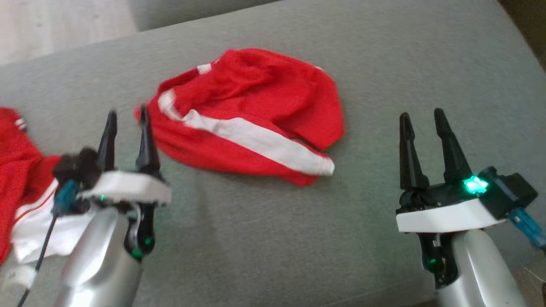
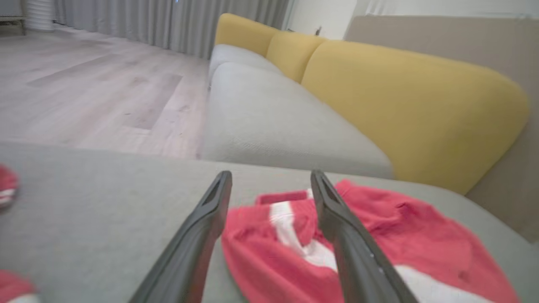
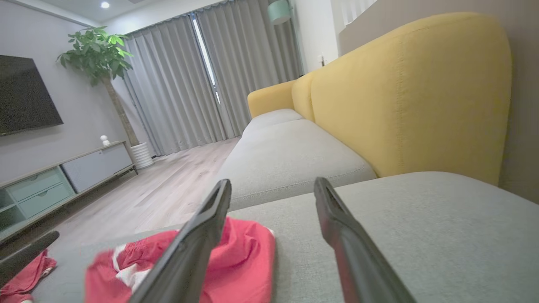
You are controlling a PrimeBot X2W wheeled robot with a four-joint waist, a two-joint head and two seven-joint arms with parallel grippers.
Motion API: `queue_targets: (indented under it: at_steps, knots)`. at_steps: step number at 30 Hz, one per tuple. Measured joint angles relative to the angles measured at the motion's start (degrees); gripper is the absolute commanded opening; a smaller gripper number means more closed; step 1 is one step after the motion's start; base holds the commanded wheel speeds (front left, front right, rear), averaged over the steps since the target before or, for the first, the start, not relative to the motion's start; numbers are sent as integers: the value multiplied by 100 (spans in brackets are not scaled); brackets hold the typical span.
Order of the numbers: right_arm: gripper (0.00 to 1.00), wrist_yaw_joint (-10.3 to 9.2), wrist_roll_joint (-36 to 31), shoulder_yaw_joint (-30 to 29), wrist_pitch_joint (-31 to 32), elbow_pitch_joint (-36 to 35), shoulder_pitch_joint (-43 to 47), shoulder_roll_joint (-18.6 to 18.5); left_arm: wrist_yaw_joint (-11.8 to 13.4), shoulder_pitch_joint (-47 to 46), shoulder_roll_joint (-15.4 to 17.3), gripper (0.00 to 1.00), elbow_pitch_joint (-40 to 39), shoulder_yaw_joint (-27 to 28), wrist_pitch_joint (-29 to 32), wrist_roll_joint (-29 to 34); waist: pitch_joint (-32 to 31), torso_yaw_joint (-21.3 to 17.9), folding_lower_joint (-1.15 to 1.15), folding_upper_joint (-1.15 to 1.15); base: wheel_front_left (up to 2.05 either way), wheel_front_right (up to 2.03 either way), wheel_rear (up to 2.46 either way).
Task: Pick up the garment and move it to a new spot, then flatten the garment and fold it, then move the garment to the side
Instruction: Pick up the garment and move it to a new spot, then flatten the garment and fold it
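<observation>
The crumpled red fabric garment with a broad white stripe [image 1: 256, 115] lies in a heap on the grey upholstered sofa seat [image 1: 264, 238], about midway across and toward the far side. The left tool [image 1: 128, 110] has its two dark fingers spread apart and grips nothing; its right fingertip stands just beside the garment's left edge. The right tool [image 1: 422, 113] is likewise wide open and empty, well apart from the garment on the right.

The cloth is bunched, with layers overlapping. A pinch at that left edge could catch only one layer, or several, and the garment would then lift twisted and be harder to flatten. A second red and white piece of clothing [image 1: 21, 179] lies at the seat's left edge, close by the left arm, and a leftward sweep of the forearm or its dangling cable could drag it along.

Bare seat lies open on the near side and to the right, which looks the safest ground for spreading. At the far left the seat ends above pale wooden floor [image 2: 84, 84], where cloth could slide off. The yellow padded backrest [image 2: 400, 101] closes the far right.
</observation>
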Motion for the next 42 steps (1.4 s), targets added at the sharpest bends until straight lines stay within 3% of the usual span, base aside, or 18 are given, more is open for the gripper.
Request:
queue_targets:
  at_steps: [11, 20, 29, 42]
  knots:
    - [100, 0, -320, -29, 0, 211, 251, 1, 8, 723, -178, 100, -632, 548, -116, 504, -302, 666, -1, 0, 0, 0, 0]
    - [100, 0, -377, -38, 0, 321, 478, 1, -242, 1679, -617, 100, -1588, 984, -131, 1283, -583, 989, -1, 0, 0, 0, 0]
    - [100, 0, -495, -51, 0, 486, 520, 1, -516, 1823, -812, 100, -1735, 1229, -132, 1624, -574, 1084, -1, 0, 0, 0, 0]
    - [100, 0, -1415, 400, 1, 2695, -380, -2, -662, 1663, -886, 100, -1592, 1154, -132, 1626, -358, 1373, 0, 0, 0, 0, 0]
